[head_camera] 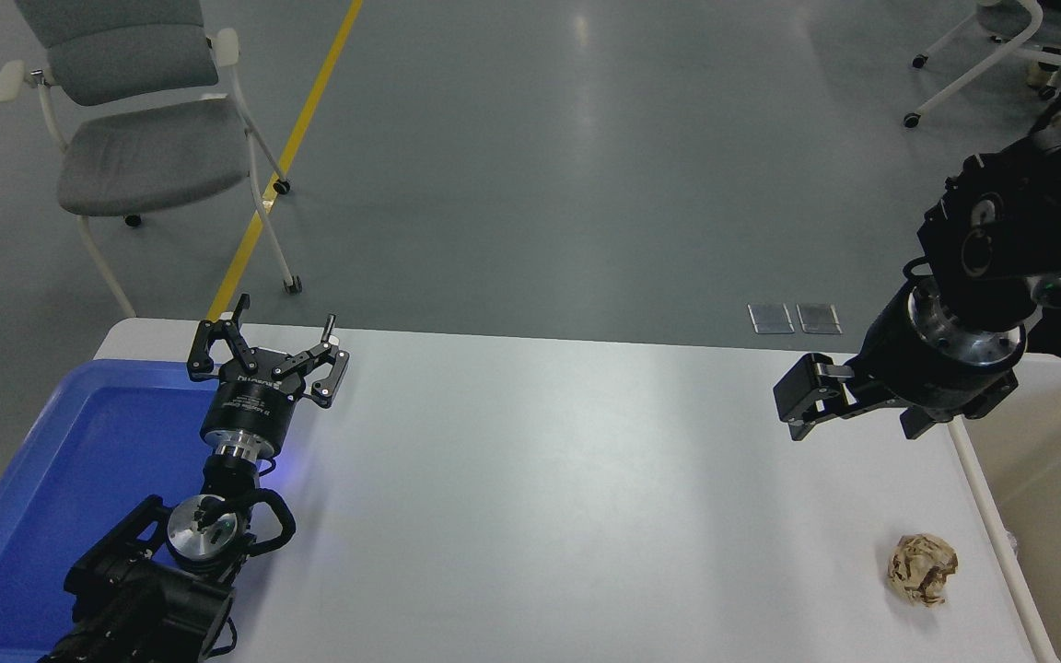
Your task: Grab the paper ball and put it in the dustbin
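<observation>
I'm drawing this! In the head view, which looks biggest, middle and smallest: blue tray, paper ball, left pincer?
1. Blue tray, by far the largest.
2. Left pincer, open and hanging over the tray's far corner; it may look a bit bigger by being raised.
3. Paper ball, smallest, beside the dustbin.

Paper ball [923, 570]: tan-brown, cream patches. Dustbin [982, 479]: beige, white rim. Tray [79, 460]: bright blue. Table [540, 497]: white. My end effectors: black.

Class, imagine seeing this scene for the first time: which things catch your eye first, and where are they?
The bright blue tray at the table's left edge stands out, with the left end effector spread open above it. On the right, a crumpled paper ball lies alone beside the dustbin, below the raised right end effector.
</observation>
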Action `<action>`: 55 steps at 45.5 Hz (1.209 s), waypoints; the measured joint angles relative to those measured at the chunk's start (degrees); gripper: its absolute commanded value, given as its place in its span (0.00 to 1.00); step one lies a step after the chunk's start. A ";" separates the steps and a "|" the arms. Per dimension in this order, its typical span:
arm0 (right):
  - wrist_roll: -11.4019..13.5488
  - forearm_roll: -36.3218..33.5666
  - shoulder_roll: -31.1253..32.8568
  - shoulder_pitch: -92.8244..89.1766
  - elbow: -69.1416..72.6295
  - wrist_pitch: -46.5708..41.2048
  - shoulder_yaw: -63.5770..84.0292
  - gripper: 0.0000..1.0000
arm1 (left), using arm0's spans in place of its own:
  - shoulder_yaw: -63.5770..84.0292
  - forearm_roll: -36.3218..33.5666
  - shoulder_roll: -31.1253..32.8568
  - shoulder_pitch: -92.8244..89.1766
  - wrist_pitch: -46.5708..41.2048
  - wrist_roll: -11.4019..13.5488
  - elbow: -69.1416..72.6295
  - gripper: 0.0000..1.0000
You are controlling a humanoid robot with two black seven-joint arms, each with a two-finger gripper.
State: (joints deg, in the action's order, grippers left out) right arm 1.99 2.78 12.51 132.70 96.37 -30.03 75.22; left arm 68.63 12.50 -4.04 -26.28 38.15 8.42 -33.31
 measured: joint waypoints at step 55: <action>0.01 15.58 14.68 -15.83 -5.62 8.14 -0.70 1.00 | -0.18 0.08 -0.09 0.00 0.00 -0.05 0.00 0.99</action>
State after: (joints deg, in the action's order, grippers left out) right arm 2.00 18.36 27.18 116.86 90.75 -21.89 74.52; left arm 68.44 12.58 -4.13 -26.28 38.14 8.36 -33.31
